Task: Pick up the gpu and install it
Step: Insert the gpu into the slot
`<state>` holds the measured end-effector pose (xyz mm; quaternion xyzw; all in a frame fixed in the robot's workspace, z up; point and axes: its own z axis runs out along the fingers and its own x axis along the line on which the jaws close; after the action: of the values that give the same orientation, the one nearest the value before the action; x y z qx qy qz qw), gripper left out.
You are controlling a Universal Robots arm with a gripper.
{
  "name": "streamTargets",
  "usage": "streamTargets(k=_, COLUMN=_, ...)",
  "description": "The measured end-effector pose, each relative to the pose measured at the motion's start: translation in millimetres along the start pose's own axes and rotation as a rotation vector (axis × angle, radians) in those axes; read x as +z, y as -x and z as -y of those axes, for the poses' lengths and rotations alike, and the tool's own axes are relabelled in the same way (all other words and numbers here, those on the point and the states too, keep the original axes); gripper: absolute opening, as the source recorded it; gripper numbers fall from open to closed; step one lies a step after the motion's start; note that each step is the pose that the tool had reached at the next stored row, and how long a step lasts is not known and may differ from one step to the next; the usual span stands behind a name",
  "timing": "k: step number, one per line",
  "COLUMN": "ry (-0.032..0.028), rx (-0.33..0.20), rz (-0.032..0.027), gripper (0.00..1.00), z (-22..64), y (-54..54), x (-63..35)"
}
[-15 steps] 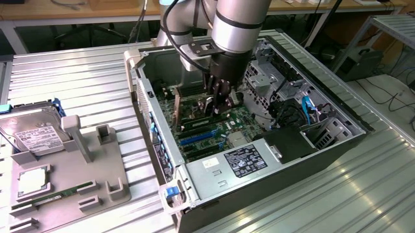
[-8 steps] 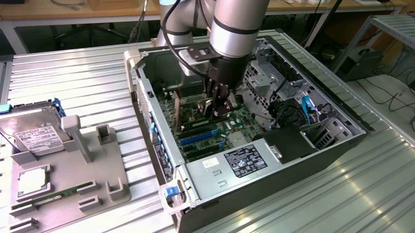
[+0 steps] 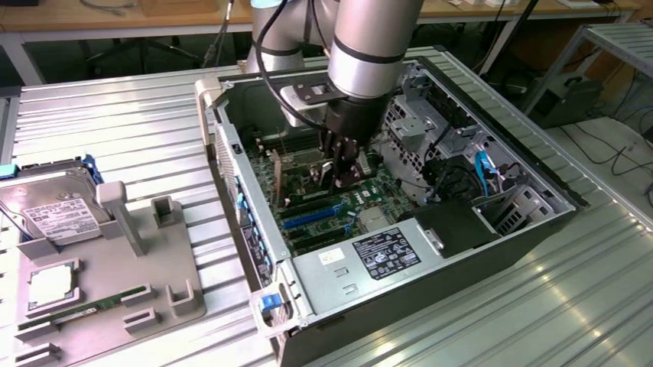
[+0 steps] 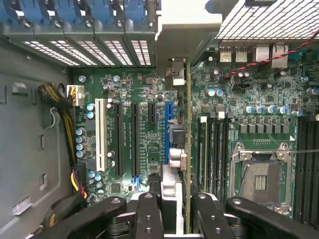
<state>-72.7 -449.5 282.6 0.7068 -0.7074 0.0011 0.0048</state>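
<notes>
**Exterior view's left:** a grey holder tray (image 3: pixel 112 283) carries a hard drive (image 3: pixel 51 214) and a memory stick (image 3: pixel 76 312). **Centre:** an open computer case (image 3: pixel 490 267) lies on its side with the motherboard (image 3: pixel 362 199) exposed. The gripper (image 3: pixel 342 174) reaches inside. Its fingers (image 4: pixel 149 214) are narrowly parted and clamped on the gpu (image 4: pixel 175 154). The gpu stands on edge along the blue slot (image 4: pixel 167 119), bracket end toward the rear openings. Whether it is seated cannot be told.
</notes>
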Motion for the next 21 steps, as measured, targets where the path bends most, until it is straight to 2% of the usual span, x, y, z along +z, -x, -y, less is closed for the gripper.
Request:
streamTargets(k=8, ry=0.0, rx=-0.001, rz=0.0005, gripper=0.29, z=-6.8, y=0.2, x=7.2)
streamTargets(k=18, ry=0.0, rx=-0.001, rz=0.0005, gripper=0.29, z=-11.3, y=0.3, x=29.8)
streamTargets(k=21, ry=0.0001, rx=-0.001, rz=0.0005, gripper=0.29, z=-12.9, y=0.3, x=33.4)
